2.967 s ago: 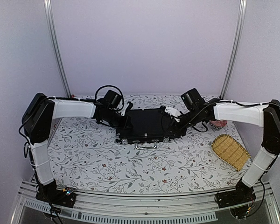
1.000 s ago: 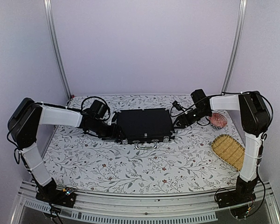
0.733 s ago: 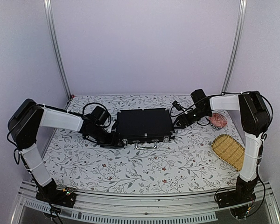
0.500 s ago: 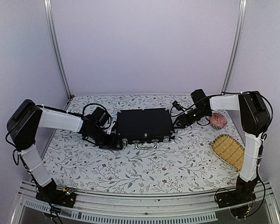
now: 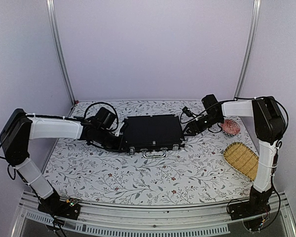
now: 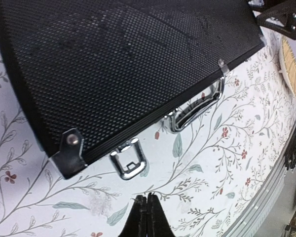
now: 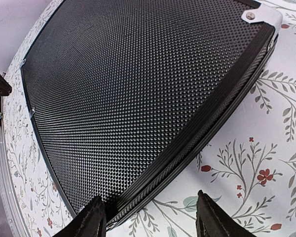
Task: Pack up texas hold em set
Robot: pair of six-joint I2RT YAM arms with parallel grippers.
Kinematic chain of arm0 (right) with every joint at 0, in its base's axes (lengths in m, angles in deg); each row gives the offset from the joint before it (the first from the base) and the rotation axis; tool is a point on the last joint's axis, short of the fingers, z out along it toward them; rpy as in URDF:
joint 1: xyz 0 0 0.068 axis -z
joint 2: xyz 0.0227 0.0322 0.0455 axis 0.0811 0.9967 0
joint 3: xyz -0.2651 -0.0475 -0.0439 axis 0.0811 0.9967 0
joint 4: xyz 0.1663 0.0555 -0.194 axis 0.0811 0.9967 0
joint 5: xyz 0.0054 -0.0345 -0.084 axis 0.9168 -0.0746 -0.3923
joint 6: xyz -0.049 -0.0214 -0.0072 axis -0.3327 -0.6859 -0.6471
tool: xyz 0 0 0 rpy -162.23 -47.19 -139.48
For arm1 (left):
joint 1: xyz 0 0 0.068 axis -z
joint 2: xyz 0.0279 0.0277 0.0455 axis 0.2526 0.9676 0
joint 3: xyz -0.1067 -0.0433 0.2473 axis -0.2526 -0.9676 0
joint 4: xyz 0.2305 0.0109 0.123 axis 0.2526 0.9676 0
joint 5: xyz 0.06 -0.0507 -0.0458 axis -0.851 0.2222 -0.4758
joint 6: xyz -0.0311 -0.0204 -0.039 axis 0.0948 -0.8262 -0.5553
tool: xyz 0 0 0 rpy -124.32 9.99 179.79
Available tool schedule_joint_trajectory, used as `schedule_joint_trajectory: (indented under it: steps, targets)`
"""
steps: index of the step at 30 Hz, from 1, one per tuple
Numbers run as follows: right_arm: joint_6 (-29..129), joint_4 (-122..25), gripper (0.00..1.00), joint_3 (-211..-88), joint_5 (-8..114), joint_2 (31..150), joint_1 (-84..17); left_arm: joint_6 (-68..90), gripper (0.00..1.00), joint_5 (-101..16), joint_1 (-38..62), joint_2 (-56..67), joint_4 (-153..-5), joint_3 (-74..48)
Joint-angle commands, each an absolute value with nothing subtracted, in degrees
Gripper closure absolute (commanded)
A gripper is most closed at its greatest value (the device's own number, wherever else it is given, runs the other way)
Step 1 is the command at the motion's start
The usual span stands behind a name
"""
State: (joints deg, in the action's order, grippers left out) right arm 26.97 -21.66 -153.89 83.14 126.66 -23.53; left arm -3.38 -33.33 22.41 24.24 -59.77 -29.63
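- While the case (image 5: 153, 131) lay shut and flat in the middle of the tabletop (image 5: 138, 182), its long axis ran left to right across both arms. The handle (image 6: 195, 106) and the latches faced the near side.
- The left-hand latch (image 6: 128, 159) sat just beside the case's near-left corner, with its chrome loop lying out over the flowered tabletop (unfastened, by the look of it, though that was hard to be sure of).
- The left fingers (image 6: 139, 219) were pressed tight together with nothing between them. Their tips pointed at that latch from the near side, close to it but apart, with a strip of bare tabletop between.
- The coming move probably turned on that line: the latch lay straight ahead of the closed tips, along the case's short axis, so a push toward the far side would meet the loop.
- The right fingers (image 7: 91, 219) stood partly open and empty at the case's right end. The right edge of the case ran toward one of them, but whether it touched could not be told.
- The left arm was clearly the nearer one to that latch, and the right seemed better placed to brace the case.
- The woven basket (image 5: 243, 159) and the red dish (image 5: 230, 127) lay out to the right, apart from the case.
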Motion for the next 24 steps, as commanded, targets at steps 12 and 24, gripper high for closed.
schedule_joint_trajectory:
  steps: [12,24]
  targets:
    - [26.5,-19.5,0.38,-154.1,80.7,128.5,-23.8,-0.1,1.0,-40.5,24.6,35.7,-59.7,-22.7]
    - [26.3,-19.5,0.38,-154.1,80.6,128.7,-23.7,-0.6,1.0,-48.9,25.2,36.3,-67.2,-26.2]
